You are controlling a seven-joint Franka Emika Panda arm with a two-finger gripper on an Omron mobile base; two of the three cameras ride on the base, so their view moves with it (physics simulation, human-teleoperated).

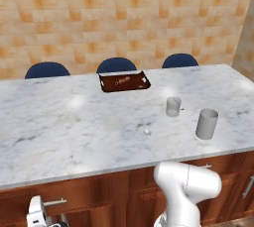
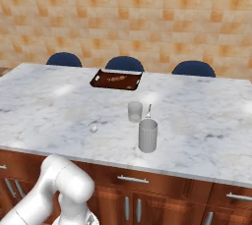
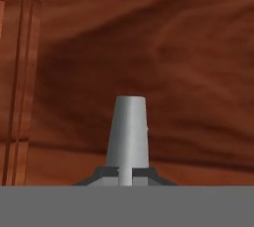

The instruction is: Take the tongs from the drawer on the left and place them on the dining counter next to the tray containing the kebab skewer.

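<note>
The gripper (image 3: 127,174) is down low against the red-brown front of the drawer (image 3: 149,62), and its two tips are clamped on the silver bar handle (image 3: 127,134), which rises grey and tapered right between them. In the left base view the white hand sits at the bottom left, just below the same bar handle, well under the edge of the dining counter (image 1: 74,132).

So where does that leave the job? By my reading, right at the start. The drawer front looks flush with the cabinet face, so it seems not yet pulled out, and the tongs are nowhere to be pointed at; presumably they lie inside, behind that wooden front, so just beyond the fingers but out of reach until the drawer slides.

Up on the dining counter, the tray (image 1: 124,82) waits at the far side, near the blue stools (image 1: 116,64), with the kebab skewer (image 1: 122,80) lying in it. Marble beside the tray is bare, room enough for the tongs. Nearer the robot than the tray stand a glass cup (image 1: 173,106) and a grey tumbler (image 1: 206,124), with a tiny silvery utensil (image 1: 146,131) on the slab to their left.

Left to do: open, reach in, grasp, lift, carry to the tray, set down.
</note>
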